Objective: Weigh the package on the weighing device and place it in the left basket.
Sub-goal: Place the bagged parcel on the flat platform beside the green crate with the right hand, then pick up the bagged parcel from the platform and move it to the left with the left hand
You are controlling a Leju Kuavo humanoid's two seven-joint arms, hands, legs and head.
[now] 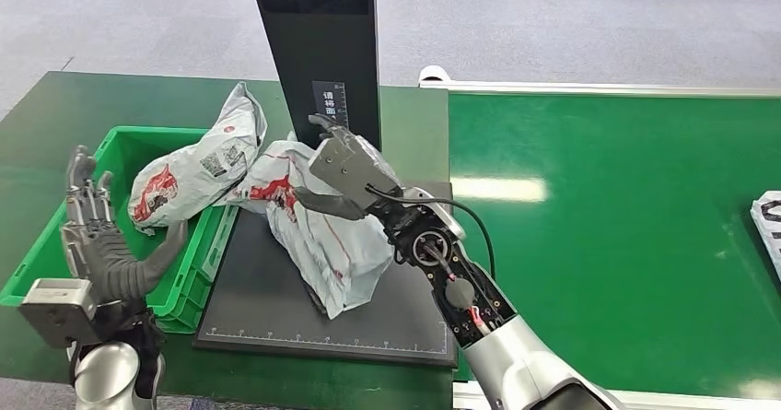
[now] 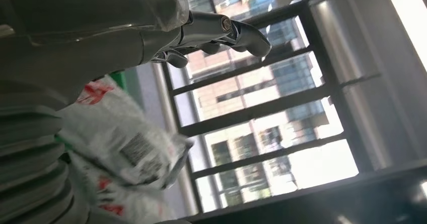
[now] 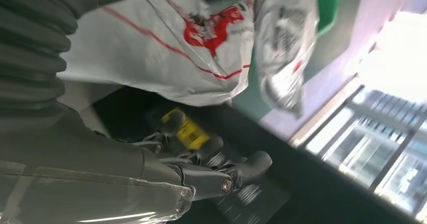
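- Package (image 1: pixel 322 235): it lies on the scale's black plate (image 1: pixel 267 309), its far end against the foot of the scale's dark column (image 1: pixel 322 41), its near end bulging toward me.
- A second bag (image 1: pixel 198 166) lies draped over the scale-side rim of the green basket (image 1: pixel 129 143), which sits just beside the plate. The two bags seem to touch near the column.
- My right hand (image 1: pixel 343 172) moves open above the package, next to the column. Its thumb is in the air over the package. The fingers have not closed on the film.
- In the right wrist view the package (image 3: pixel 166 53) sits close beside the hand (image 3: pixel 201 173), whose fingers are spread in front of the dark column with nothing pinched between them.
- My left hand (image 1: pixel 97 235) holds nothing, fingers apart and upright, standing at the basket's near edge, well away from the scale.
- Step, as I judge it: the weighing. The package is on the plate, not yet in the basket.
- Next I need a firm grip on the loose film, then a lift high enough to clear the basket's rim and the draped bag, which could snag or get dragged along.
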